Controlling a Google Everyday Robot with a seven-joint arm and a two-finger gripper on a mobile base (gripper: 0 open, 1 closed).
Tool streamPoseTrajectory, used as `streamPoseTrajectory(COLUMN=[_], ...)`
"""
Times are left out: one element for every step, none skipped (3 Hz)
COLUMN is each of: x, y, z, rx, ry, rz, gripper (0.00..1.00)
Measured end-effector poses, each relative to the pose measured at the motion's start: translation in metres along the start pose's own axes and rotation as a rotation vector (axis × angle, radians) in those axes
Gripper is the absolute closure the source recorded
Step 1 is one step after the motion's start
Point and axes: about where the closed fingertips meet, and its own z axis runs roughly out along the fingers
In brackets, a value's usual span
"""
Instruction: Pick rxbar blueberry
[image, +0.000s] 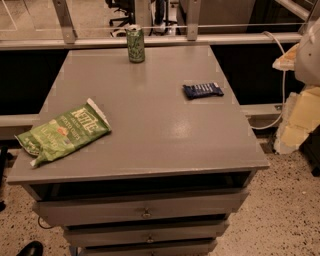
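Leftmost, a crumpled green Kettle chip bag (65, 132) is seen lying flat at the near left corner of the grey rectangular table top (150, 130), with its lower end hanging slightly over the left edge. Further along, an upright green drinks can (135, 44) is set at the back edge, just in front of a grey metal rail (225, 39). Below the top, grey drawers with small round knobs (145, 207) are stacked.

Right of centre, the rxbar blueberry (202, 90), a small flat bar in a dark navy wrapper with white lettering, is laid flat on the back right part of the top. It lies close to the right edge, well apart from both bag and can.

At the far right, a white cable (281, 75) is looped down beside the table, and a pale rounded body (307, 55), part of the robot, is cut off by the picture's border above some yellowish blocks (302, 117).

The gripper is partly in view at the far right edge, and it is released.

Nothing of the task is judged done yet: the bar is untouched, so approach, closing and lifting are all left. Bare table is left on every side of the bar, so a descent from above is judged unobstructed. Care is called for at the nearby right edge, over which the bar could be pushed, and with the cable beyond it.
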Motion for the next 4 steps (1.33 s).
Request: streamPoseTrajectory(x=[-0.001, -0.007, -0.028, -0.050], y=[-0.001, -0.019, -0.062, -0.096], z=[0.000, 0.019, 0.065, 0.109], rx=[0.008, 0.038, 0.071, 0.081], ry=[-0.003, -0.057, -0.172, -0.268], rz=[-0.002, 0.011, 0.039, 0.087], gripper=[0.00, 0.00, 0.00, 0.00])
